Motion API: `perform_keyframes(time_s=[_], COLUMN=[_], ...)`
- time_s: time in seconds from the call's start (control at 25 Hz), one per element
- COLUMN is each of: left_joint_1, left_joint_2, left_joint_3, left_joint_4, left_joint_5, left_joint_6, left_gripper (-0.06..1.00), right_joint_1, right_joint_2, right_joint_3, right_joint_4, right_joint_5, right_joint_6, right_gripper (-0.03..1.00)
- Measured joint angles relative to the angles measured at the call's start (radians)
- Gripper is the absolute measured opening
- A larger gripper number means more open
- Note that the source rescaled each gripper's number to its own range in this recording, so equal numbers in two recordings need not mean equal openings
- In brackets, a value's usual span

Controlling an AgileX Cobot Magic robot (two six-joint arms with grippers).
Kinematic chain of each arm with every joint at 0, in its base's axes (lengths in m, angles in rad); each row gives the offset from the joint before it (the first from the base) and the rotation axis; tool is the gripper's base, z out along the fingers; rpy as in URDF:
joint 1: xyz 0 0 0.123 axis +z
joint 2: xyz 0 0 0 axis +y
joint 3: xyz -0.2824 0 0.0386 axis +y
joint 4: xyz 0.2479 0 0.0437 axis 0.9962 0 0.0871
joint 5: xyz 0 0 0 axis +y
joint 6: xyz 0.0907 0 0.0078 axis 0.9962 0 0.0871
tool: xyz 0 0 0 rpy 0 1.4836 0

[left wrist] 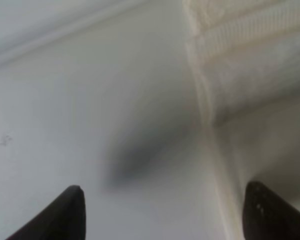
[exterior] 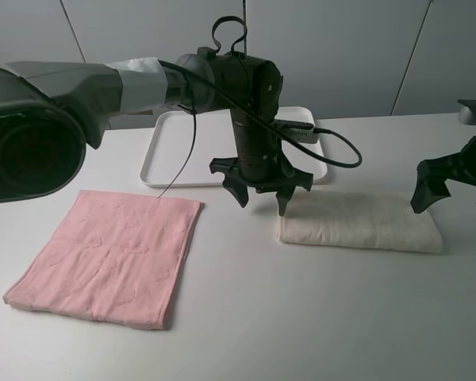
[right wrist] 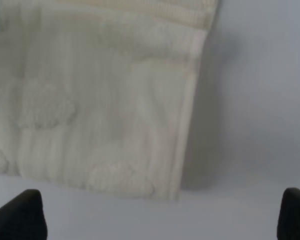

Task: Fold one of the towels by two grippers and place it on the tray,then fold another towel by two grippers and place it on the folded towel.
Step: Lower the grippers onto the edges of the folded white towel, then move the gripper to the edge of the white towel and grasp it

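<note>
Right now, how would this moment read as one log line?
cream towel: folded, on table | pink towel: flat | tray: no towel | left tool: open over cream towel's end | right tool: open

**A robotics lab workbench**

A bare white desk [exterior: 246, 341] stands against a plain grey panelled wall [exterior: 357, 48] with straight seams. A white plastic tray [exterior: 165, 155] sits at the back of the desk. Just in front of the tray hangs a black, cable-strung robot arm [exterior: 250, 103] patched with grey tape [exterior: 143, 83]. A second black gripper [exterior: 451, 200] comes in well to the tray's right. A pink towel [exterior: 111, 258] and a folded cream-white towel [exterior: 365, 222] lie in front of the tray like test pieces.
</note>
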Motion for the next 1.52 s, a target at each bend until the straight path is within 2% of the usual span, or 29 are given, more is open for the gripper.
perform_keyframes(time_s=[0.2,0.8,1.04,1.24,1.52], left_joint_1=[0.0,0.0,0.0,0.0,0.0], left_joint_2=[0.034,0.068,0.071,0.071,0.071], left_joint_3=[-0.071,-0.081,-0.083,-0.083,-0.083], left_joint_4=[-0.006,0.024,0.024,0.024,0.024], left_joint_5=[0.039,0.043,0.043,0.043,0.043], left_joint_6=[0.009,0.011,0.011,0.013,0.033], left_gripper=[0.87,0.87,0.87,0.88,0.88], right_joint_1=[0.0,0.0,0.0,0.0,0.0], right_joint_2=[0.0,0.071,0.108,0.155,0.246], right_joint_3=[0.0,-0.005,-0.008,-0.044,-0.095], right_joint_4=[0.0,-0.02,-0.028,-0.114,-0.14], right_joint_5=[0.02,0.004,-0.039,-0.041,-0.025], right_joint_6=[0.0,0.004,0.019,0.072,0.106], right_gripper=[1.0,1.0,1.0,1.0,1.0])
